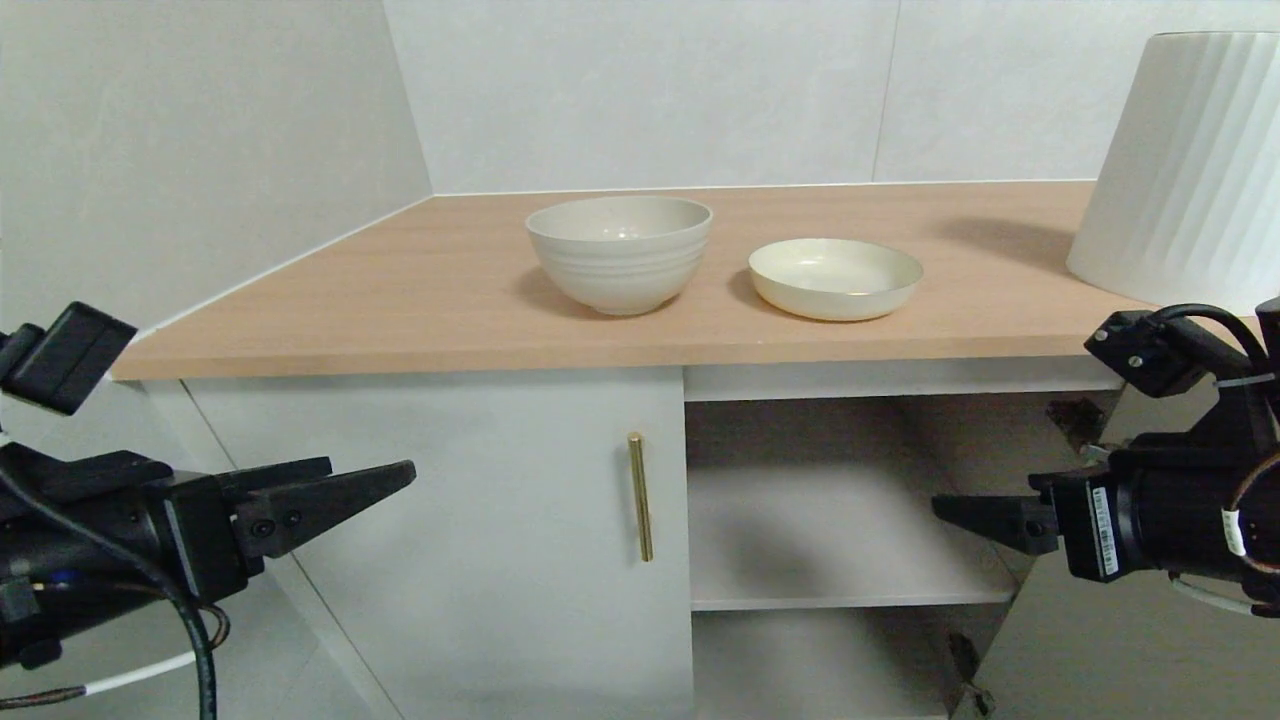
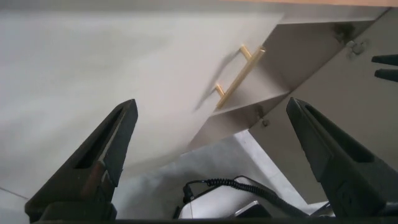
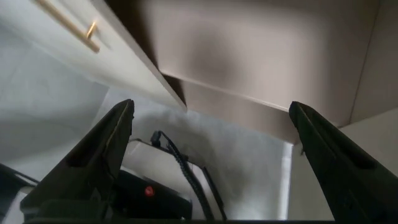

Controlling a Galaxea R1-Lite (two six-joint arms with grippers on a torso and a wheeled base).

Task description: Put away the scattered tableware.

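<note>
Both pieces of tableware sit on the counter (image 1: 400, 300), above and beyond the two end effectors, which hang below the counter's front edge, before the cabinet. The left end effector (image 1: 375, 478) is empty, jaws spread wide, and points toward the closed door (image 1: 450, 520). The bowl (image 1: 620, 252) lies up and to its right, upright. The right end effector (image 1: 950, 510) is likewise spread wide and empty, level with the open compartment and in front of its shelf (image 1: 840, 595). The dish (image 1: 835, 278) lies up and slightly to its left, just beside the bowl but apart from it. Both pieces are round, so no long axis governs the grasp; what matters is the rise. Either arm probably has to climb above the counter edge before reaching in over a rim. The left arm looks nearer the bowl and the right arm nearer the dish. The shelf, close by the right end effector, seems the likely place for them.
</note>
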